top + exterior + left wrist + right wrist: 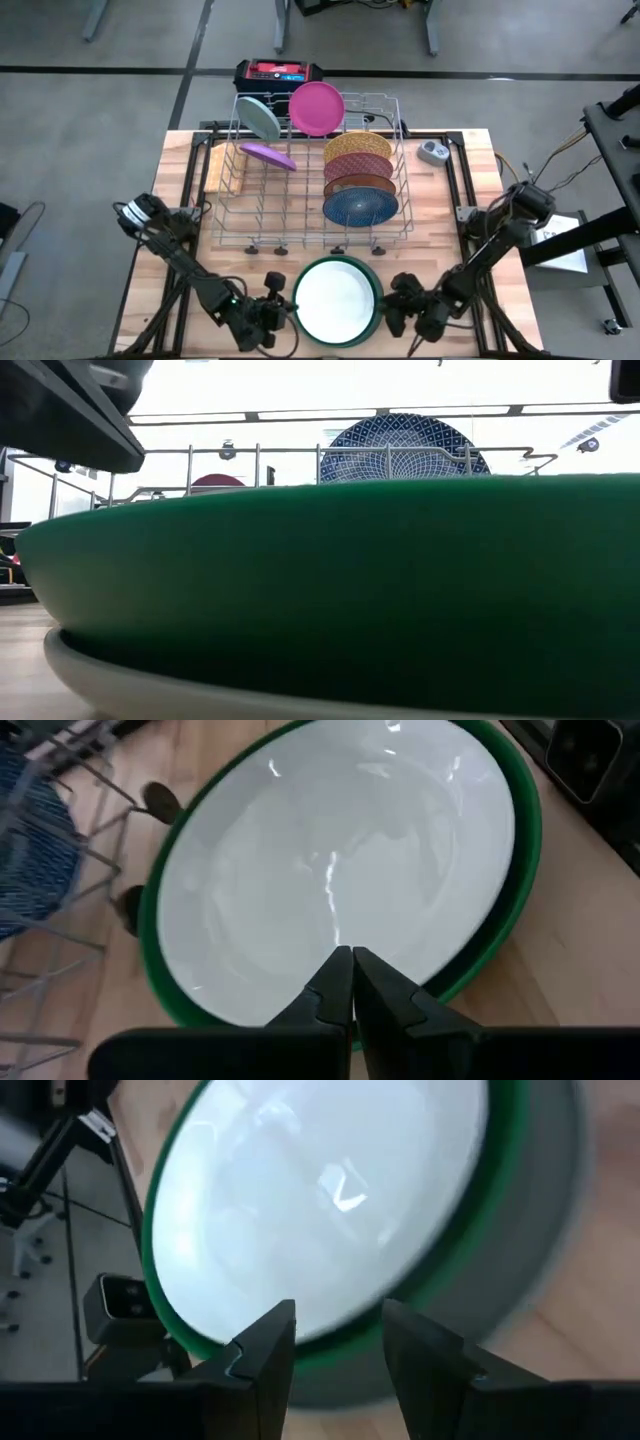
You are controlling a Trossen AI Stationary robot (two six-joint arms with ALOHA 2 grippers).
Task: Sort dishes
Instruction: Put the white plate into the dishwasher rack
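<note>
- A white plate sits nested in a green plate at the near edge of the wooden table, between the two arms.
- The left gripper rests at the stack's left rim, its jaws pressed together over the edge of the white plate.
- The right gripper is just beside the stack's right rim, its jaws apart and holding nothing.
- Behind the stack stands a silver wire dish rack.
- Upright on the rack's right side, from far to near: yellow patterned plate, maroon plate, brown plate, blue patterned plate.
- On its far left side lean a pale blue plate, a pink plate and a purple plate.
</note>
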